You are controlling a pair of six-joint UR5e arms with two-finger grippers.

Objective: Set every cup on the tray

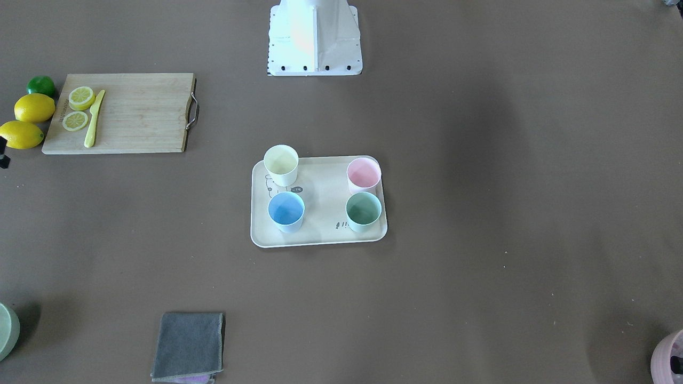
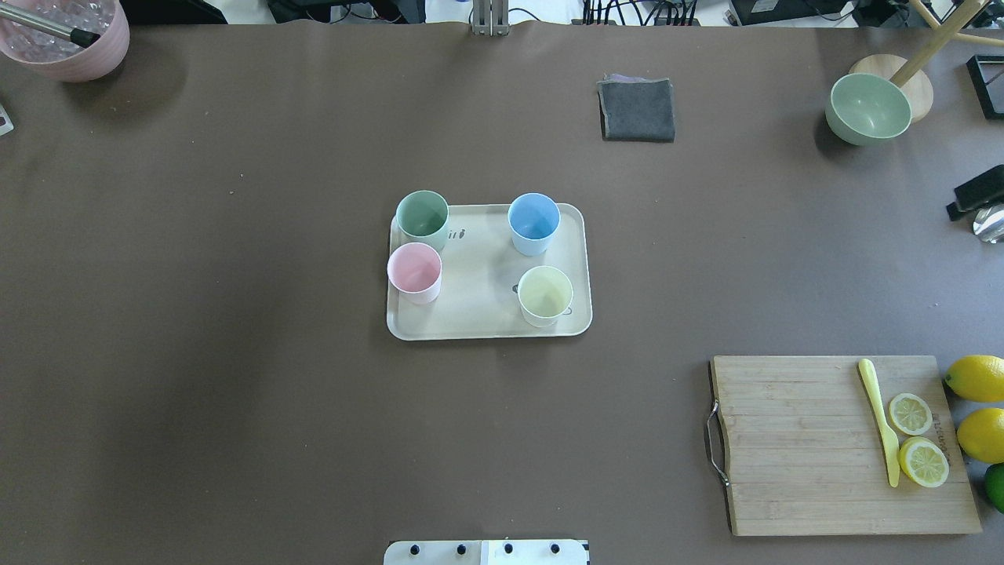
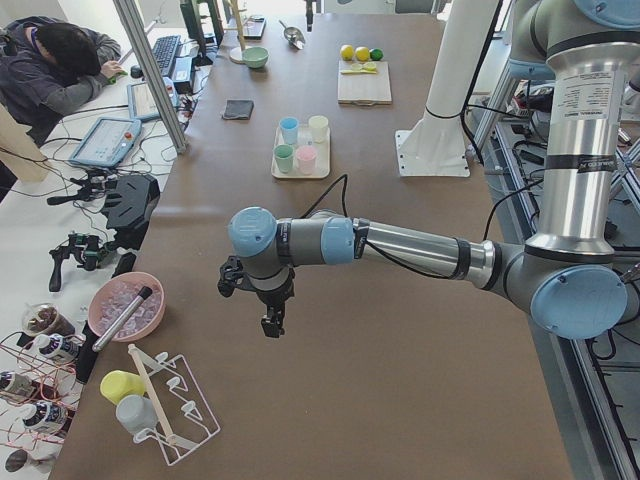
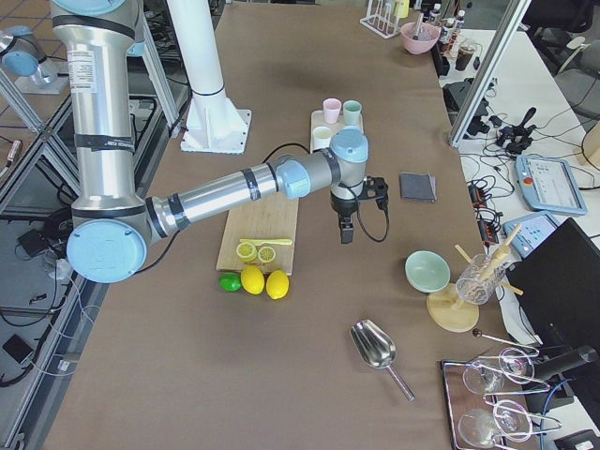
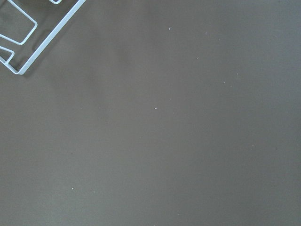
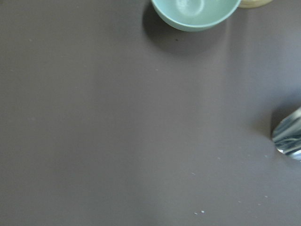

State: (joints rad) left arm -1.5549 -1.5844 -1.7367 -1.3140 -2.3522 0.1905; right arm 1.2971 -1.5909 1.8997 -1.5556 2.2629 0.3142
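Note:
The cream tray [image 2: 478, 310] lies at the table's middle, also in the front view [image 1: 325, 216]. All four cups stand upright on it: mint green [image 2: 422, 216], light blue [image 2: 533, 222], light pink [image 2: 414, 271], pale yellow [image 2: 545, 294]. My left gripper [image 3: 270, 325] hangs above bare table far from the tray, near the left end. My right gripper [image 4: 345, 232] hangs over the table beyond the cutting board. Both show only in the side views, and both are open. Neither holds anything that I can see.
A wooden cutting board [image 2: 792, 447] holds lemon slices and a yellow knife, with lemons [image 2: 976, 377] and a lime beside it. A grey cloth [image 2: 637, 108], a green bowl [image 2: 867, 108], a pink bowl [image 2: 67, 39], a metal scoop [image 4: 375, 349] and a wire rack [image 3: 170, 400] are also on the table.

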